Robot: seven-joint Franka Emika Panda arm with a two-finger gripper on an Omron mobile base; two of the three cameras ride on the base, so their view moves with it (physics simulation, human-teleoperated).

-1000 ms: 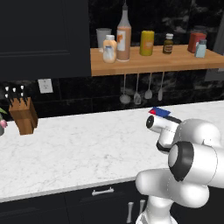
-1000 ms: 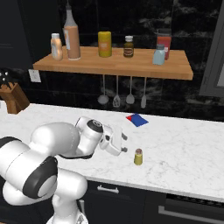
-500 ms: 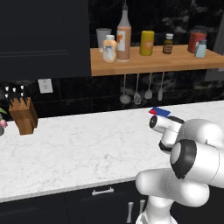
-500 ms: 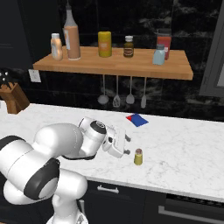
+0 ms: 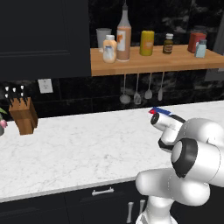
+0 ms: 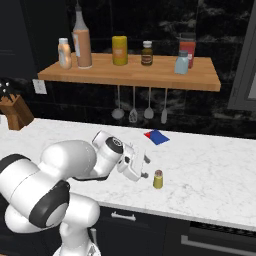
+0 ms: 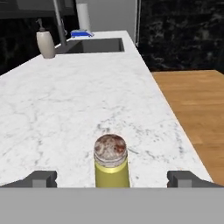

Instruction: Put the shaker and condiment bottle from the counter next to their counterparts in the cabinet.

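On the white marble counter point(image 6: 210, 165) near its front edge, the shaker point(image 6: 158, 179) stood upright just ahead of the spread fingertips of the gripper point(image 6: 144, 168), which held nothing and, by the look of it, needed to advance level before pinching the yellow-green body below the cap.

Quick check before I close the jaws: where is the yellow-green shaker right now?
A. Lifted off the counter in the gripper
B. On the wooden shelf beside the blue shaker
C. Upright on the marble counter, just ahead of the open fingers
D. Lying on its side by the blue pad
C: in the hand view the shaker stands upright on the counter, with the fingers spread just short of it.
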